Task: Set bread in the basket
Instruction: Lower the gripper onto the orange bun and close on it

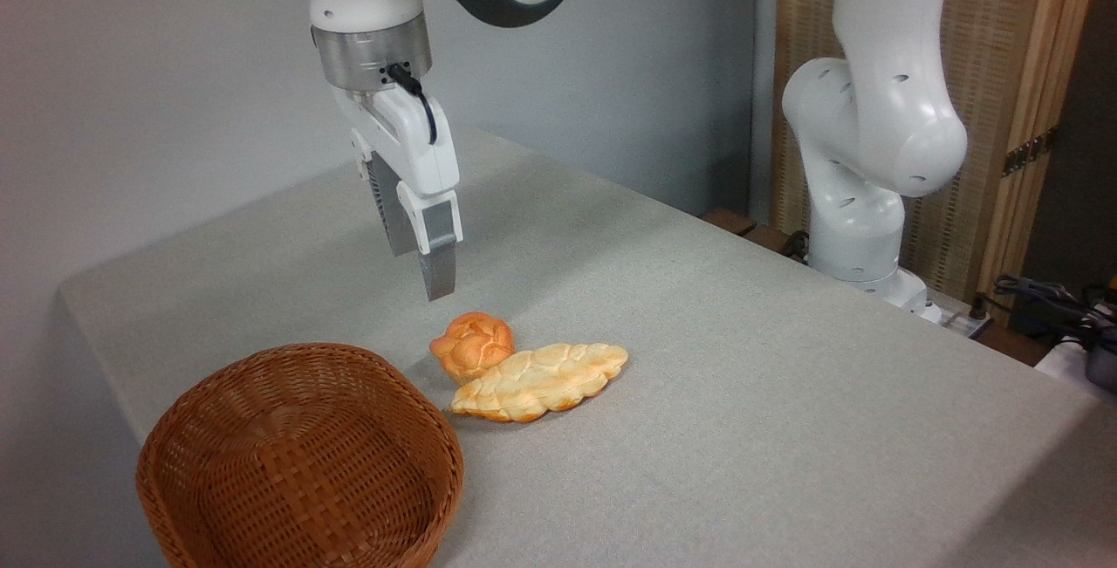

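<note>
Two breads lie touching on your bench, so expect trouble. From the left: the wicker basket [301, 455] is empty; the fingers [436, 276] hang above the knotted bun [473, 345], spread wide open; the braided loaf [541, 382] alongside could snag a finger or drag.

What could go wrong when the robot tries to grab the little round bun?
The bun lies right against the braided loaf, so a finger of the gripper coming down might nudge or pinch the loaf too. The bun's top is lumpy and round, so it could slip out of a squeeze. The basket sits near the table's left edge, so a bump could push it off.
</note>
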{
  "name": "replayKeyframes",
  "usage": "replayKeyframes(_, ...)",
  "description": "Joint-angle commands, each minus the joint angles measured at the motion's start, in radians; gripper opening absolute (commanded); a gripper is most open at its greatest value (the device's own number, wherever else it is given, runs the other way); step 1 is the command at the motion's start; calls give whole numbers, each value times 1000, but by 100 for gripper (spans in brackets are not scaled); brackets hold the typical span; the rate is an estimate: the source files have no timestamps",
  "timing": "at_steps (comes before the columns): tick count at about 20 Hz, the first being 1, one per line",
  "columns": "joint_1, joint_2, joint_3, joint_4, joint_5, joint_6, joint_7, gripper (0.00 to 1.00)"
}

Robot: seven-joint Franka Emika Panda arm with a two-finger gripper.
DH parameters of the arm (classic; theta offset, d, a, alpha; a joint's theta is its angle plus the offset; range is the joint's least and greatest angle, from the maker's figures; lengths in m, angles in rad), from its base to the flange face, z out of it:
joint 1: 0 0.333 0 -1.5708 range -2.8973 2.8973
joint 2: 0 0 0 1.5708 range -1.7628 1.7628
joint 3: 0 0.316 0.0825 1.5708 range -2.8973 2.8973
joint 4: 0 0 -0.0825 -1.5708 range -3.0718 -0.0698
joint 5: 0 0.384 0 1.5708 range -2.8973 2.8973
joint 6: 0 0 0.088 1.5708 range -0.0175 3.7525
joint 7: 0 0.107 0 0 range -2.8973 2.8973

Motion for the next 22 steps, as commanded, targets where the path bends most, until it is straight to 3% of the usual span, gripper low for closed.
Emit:
replayKeyframes(1,-26,-6,5,-62,0,27,22,100)
replayKeyframes(8,-25,-19,7,-159,6,63,22,100)
replayKeyframes(11,-28,-11,7,-189,52,81,22,100)
replayKeyframes(14,-28,-2,5,-205,56,101,22,100)
replayKeyframes(22,-69,54,5,-203,56,155,14,100)
